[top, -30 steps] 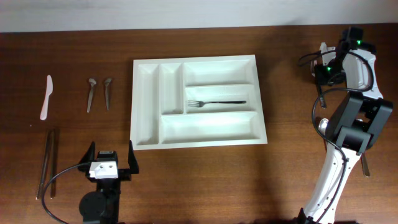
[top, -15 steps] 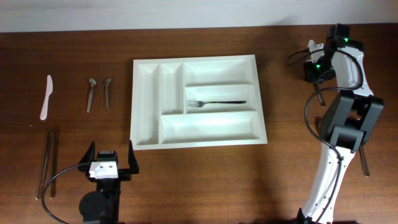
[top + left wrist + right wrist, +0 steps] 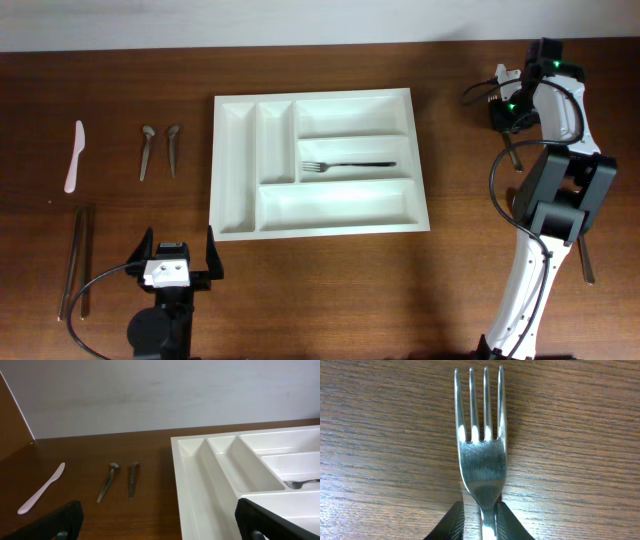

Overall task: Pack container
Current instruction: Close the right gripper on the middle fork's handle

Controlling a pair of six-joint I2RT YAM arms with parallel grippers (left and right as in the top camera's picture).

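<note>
hidden: fork (image 3: 482, 460) handle cut off under right fingers (image 3: 451, 525); grip unclear
right fingers: narrow, flanking fork neck
left fingers (image 3: 280, 520): wide, empty
container (image 3: 340, 205): white, five compartments, counter (image 3: 460, 280) centre; second fork (image 3: 348, 164) in middle long compartment

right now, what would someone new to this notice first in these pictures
The big white tray in the middle of the table stands out first, with one fork in its middle long slot. Next comes the right wrist close-up, where the right gripper straddles the neck of a second fork lying flat on the wood on the table's right side.
</note>
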